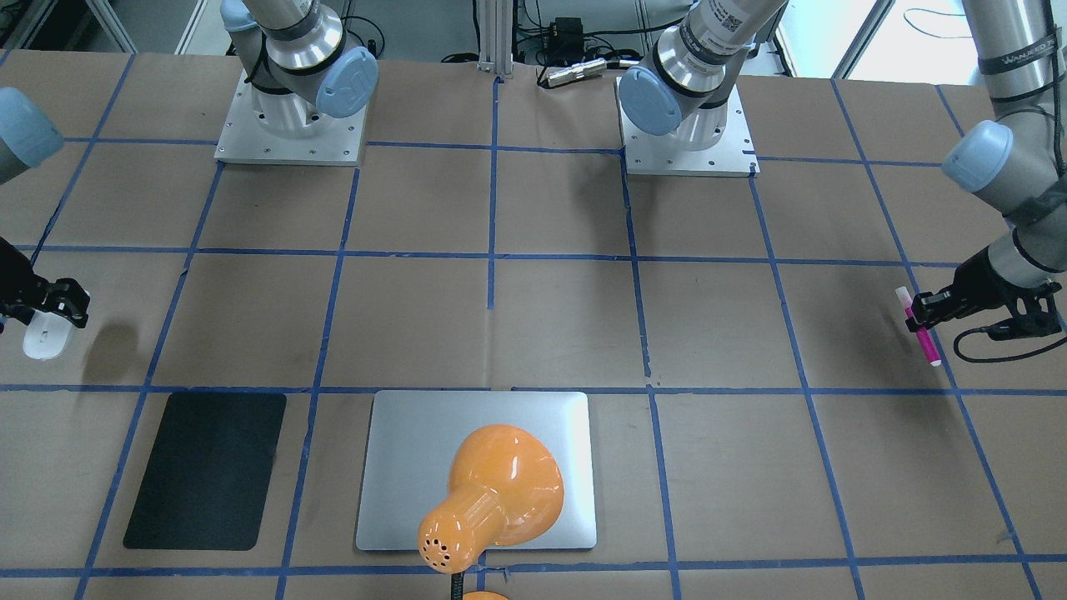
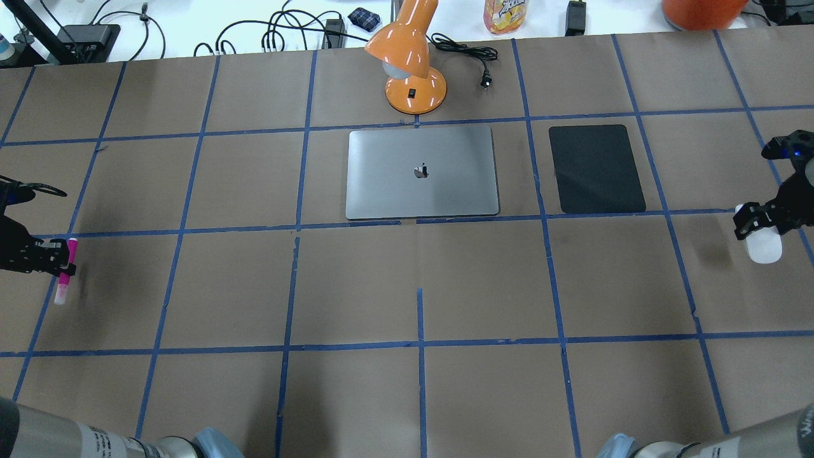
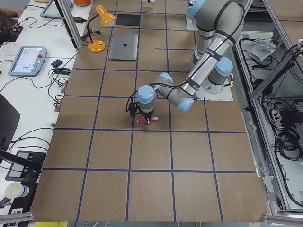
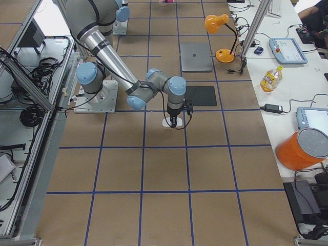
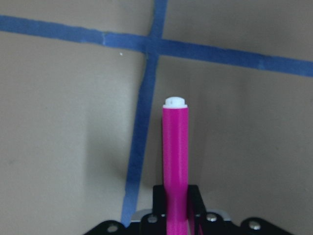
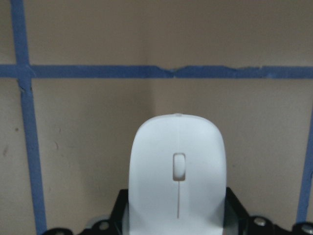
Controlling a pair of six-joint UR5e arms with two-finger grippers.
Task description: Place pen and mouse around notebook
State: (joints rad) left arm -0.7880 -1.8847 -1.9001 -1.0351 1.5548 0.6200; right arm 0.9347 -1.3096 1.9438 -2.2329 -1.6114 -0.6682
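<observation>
The silver-grey notebook lies closed at the far middle of the table, also seen as notebook. My left gripper is far out at the table's left end, shut on the magenta pen. The pen sticks forward from the fingers, white end ahead, slightly above the table. At the table's right end my right gripper is shut on the white mouse. The mouse hangs a little above the table, its shadow cast to the side.
A matte black mat lies just right of the notebook. An orange desk lamp stands behind the notebook, its head leaning over it in the front-facing view. Blue tape lines grid the brown table. Cables and a bottle sit beyond the far edge.
</observation>
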